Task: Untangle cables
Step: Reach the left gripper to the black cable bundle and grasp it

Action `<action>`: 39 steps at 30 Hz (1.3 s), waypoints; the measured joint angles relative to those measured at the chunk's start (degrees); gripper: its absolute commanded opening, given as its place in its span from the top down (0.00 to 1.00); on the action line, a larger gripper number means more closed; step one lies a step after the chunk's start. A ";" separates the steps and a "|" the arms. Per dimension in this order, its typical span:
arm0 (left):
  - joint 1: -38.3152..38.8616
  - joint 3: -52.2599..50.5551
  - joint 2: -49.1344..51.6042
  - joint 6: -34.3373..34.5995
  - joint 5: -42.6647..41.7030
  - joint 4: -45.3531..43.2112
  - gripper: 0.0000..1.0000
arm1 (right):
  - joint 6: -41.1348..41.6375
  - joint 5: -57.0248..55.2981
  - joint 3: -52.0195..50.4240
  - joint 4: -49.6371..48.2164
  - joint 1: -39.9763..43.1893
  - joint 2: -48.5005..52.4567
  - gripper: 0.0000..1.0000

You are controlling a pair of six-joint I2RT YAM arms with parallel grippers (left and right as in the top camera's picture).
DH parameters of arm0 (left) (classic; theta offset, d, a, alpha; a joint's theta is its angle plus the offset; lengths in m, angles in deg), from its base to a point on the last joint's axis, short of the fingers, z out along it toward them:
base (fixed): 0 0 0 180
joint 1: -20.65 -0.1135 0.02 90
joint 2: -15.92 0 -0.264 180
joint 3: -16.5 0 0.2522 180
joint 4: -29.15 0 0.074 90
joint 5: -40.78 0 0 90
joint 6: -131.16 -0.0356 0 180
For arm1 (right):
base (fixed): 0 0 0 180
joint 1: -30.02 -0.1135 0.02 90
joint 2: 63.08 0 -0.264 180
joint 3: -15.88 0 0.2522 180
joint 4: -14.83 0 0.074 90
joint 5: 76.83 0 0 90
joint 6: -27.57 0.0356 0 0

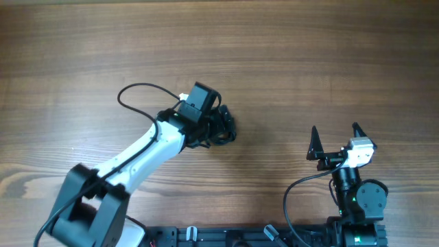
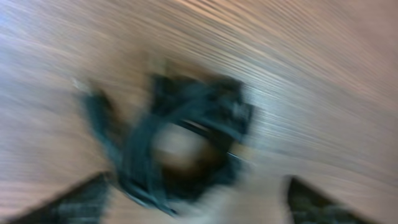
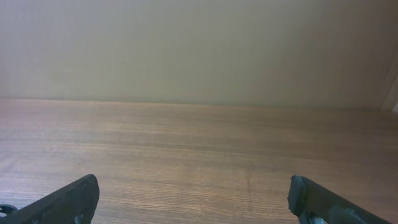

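The cables (image 1: 225,127) lie as a small knotted black bundle on the wooden table near its middle. In the left wrist view the bundle (image 2: 180,140) is a blurred dark loop just ahead of the jaws. My left gripper (image 1: 214,129) is right over the bundle, and its fingers (image 2: 196,208) stand wide apart at the bottom corners, with the bundle seen between them. My right gripper (image 1: 336,139) is open and empty at the lower right, well apart from the bundle. Its two fingertips (image 3: 194,196) stand wide apart over bare wood.
The left arm's own thicker black cable (image 1: 140,92) loops out to the left of the wrist. The arm bases (image 1: 260,237) sit along the table's front edge. A pale wall (image 3: 199,50) rises behind the table's far edge.
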 measured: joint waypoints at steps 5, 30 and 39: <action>-3.69 0.26 -5.51 -7.28 -8.81 -1.99 0.14 | 0.00 0.00 0.00 0.00 0.00 0.00 0.00; -5.84 0.48 8.83 -54.16 0.07 -3.93 0.96 | 0.00 0.00 0.00 0.00 0.00 0.00 0.00; -7.58 0.81 -1.90 -45.55 0.31 1.90 0.96 | 0.00 0.00 0.00 0.00 0.00 0.00 0.00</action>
